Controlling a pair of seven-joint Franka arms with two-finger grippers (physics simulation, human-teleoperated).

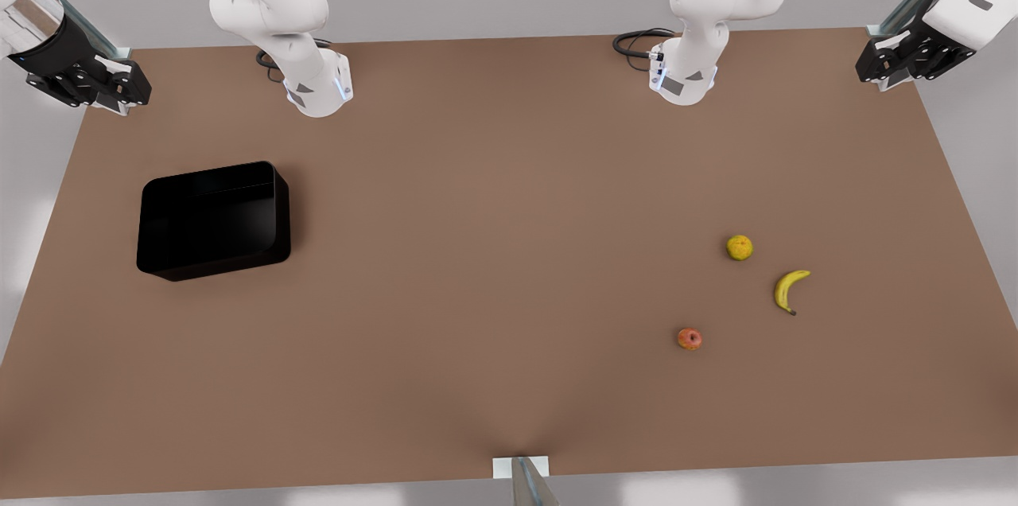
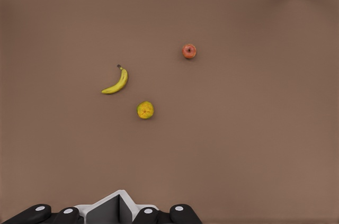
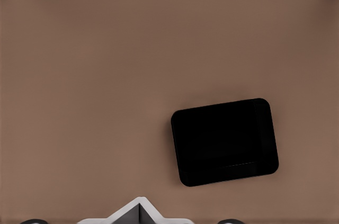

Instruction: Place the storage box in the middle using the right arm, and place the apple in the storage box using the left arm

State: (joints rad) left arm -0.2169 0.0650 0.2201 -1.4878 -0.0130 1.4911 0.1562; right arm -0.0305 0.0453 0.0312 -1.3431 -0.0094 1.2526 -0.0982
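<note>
The storage box (image 1: 213,221) sits on the brown table (image 1: 493,251) toward the front view's left, empty and well apart from the fruit. The apple (image 1: 689,339) lies toward the front view's right, near a banana (image 1: 790,289) and a yellow-green fruit (image 1: 740,247).

The right gripper (image 1: 83,80) hangs high above the table edge beyond the box. The left gripper (image 1: 907,56) hangs high at the opposite edge. Whether either claw is spread or pressed together cannot be told.

Risks: the box's glossy low wall may slip from a thin pinch, or the box may drag and twist. The left arm could take the wrong round fruit, or nudge the apple so it rolls.
</note>
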